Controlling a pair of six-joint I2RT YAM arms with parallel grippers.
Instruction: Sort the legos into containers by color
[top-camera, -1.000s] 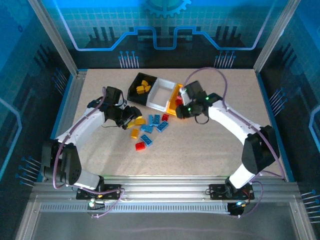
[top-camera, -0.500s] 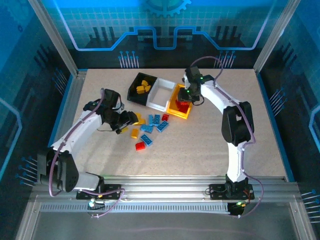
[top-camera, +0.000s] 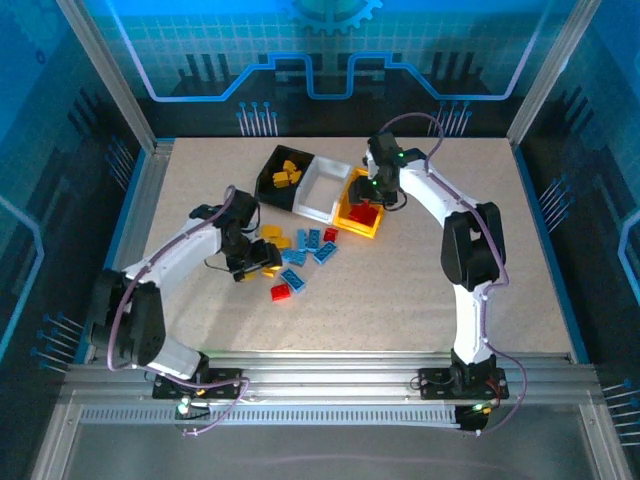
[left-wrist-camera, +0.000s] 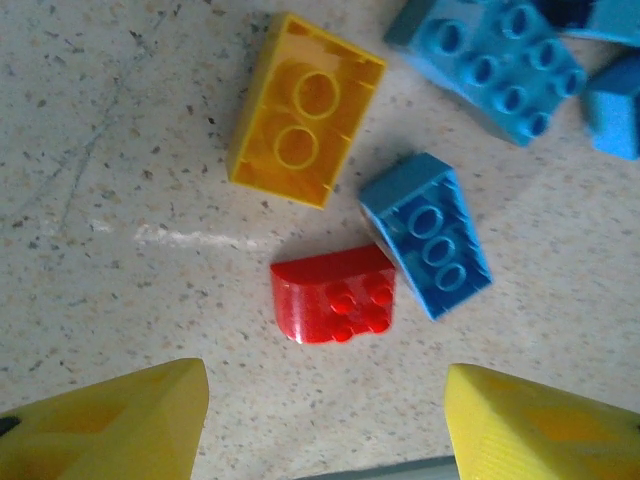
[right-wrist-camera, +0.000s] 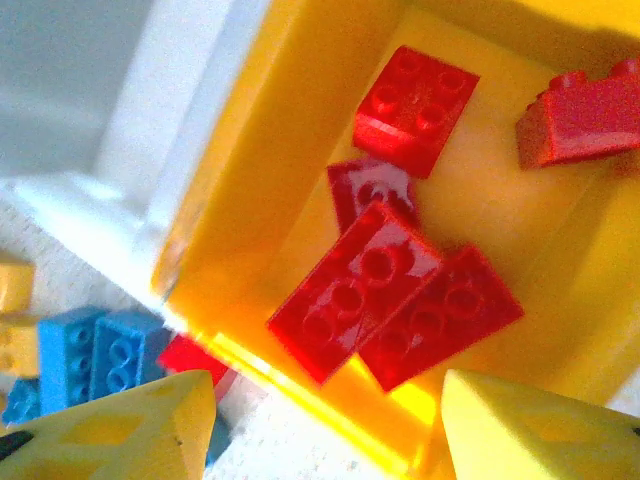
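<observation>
Three joined containers stand at the back: black bin (top-camera: 272, 180) with yellow legos, white bin (top-camera: 322, 190), yellow bin (top-camera: 349, 213). My right gripper (top-camera: 374, 192) hovers open over the yellow bin (right-wrist-camera: 270, 150), nothing between its fingers; several red bricks lie inside, one long red brick (right-wrist-camera: 355, 290) on top. My left gripper (top-camera: 264, 258) is open and low over the table, just short of a rounded red brick (left-wrist-camera: 335, 305). Beside that brick lie a blue brick (left-wrist-camera: 428, 235) and a yellow brick (left-wrist-camera: 305, 125).
Loose blue legos (top-camera: 312, 240), yellow ones (top-camera: 279, 240) and red ones (top-camera: 281, 292) are scattered in front of the bins. More blue bricks (right-wrist-camera: 95, 350) lie just outside the yellow bin's wall. Metal frame rails edge the table.
My right gripper moved across and down over the yellow bin and opened. My left gripper shifted nearer, toward the loose bricks, and opened a little wider.
</observation>
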